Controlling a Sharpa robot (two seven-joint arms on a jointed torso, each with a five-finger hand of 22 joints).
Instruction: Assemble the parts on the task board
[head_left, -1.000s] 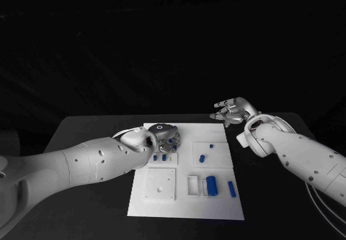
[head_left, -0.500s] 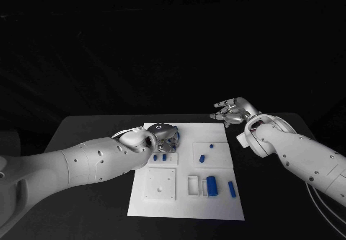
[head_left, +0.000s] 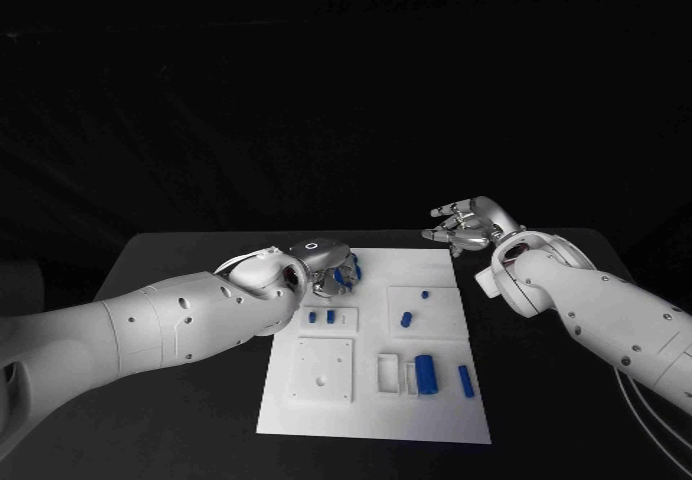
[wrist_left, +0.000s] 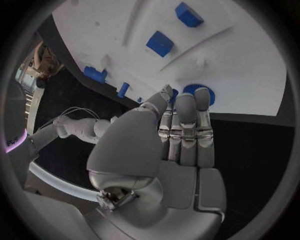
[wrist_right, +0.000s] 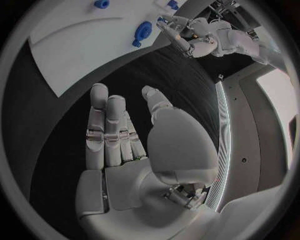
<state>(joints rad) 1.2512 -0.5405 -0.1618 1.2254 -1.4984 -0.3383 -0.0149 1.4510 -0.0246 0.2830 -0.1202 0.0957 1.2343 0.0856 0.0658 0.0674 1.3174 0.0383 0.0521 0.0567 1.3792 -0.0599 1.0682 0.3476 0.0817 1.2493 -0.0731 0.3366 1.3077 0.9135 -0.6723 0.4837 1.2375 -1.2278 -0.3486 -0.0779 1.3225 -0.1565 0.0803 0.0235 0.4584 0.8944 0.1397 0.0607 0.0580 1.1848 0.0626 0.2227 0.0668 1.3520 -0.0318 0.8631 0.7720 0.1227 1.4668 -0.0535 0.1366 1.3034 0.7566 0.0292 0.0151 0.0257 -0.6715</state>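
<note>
Silver hands over the white board (head_left: 433, 262)

Left hand (head_left: 320, 262) touches a round blue part (wrist_left: 199, 93), fingers curled; right hand (head_left: 469, 224) hovers apart, fingers spread, holding nothing.

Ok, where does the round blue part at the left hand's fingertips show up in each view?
Head view: the round blue part lies near the far left corner of the task board, at the tips of the left hand.
Left wrist view: the part peeks out behind the fingertips, close to the board's edge.
Right wrist view: the part lies on the board near its edge, next to the left hand.
Shared landmark: the left hand's fingertips.
</note>
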